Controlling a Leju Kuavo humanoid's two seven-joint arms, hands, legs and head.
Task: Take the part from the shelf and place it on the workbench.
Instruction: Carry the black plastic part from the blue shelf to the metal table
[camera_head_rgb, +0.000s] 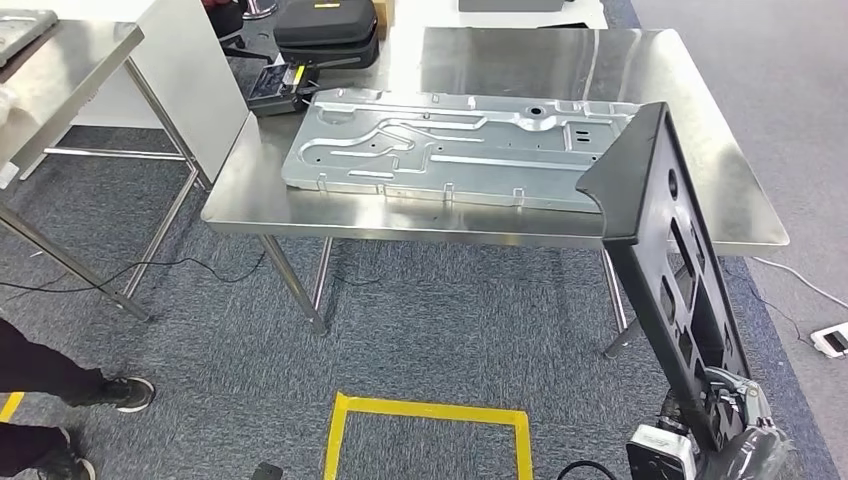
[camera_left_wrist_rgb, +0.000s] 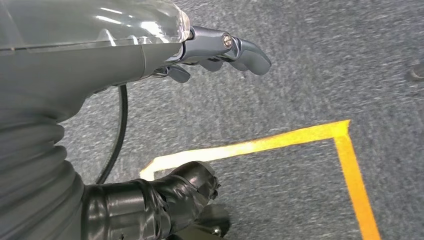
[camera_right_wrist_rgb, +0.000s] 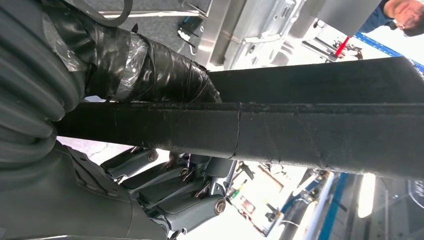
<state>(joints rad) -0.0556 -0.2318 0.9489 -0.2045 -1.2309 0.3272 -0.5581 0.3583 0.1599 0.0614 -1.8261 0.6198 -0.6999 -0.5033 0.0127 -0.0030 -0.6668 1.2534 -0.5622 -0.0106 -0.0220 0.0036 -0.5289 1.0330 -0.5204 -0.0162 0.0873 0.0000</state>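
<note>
The right hand (camera_head_rgb: 735, 420) grips the lower end of the black part (camera_head_rgb: 665, 260), fingers (camera_right_wrist_rgb: 165, 187) wrapped around its edge. The part stands tilted up, its top overlapping the workbench (camera_head_rgb: 700, 110) edge. The left hand (camera_left_wrist_rgb: 220, 50) hangs above the carpet, fingers loosely curled, holding nothing.

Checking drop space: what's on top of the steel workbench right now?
A large stamped metal panel lies flat on the workbench, with black cases at the far edge. The black part held in the right hand hides the panel's near right corner.
</note>
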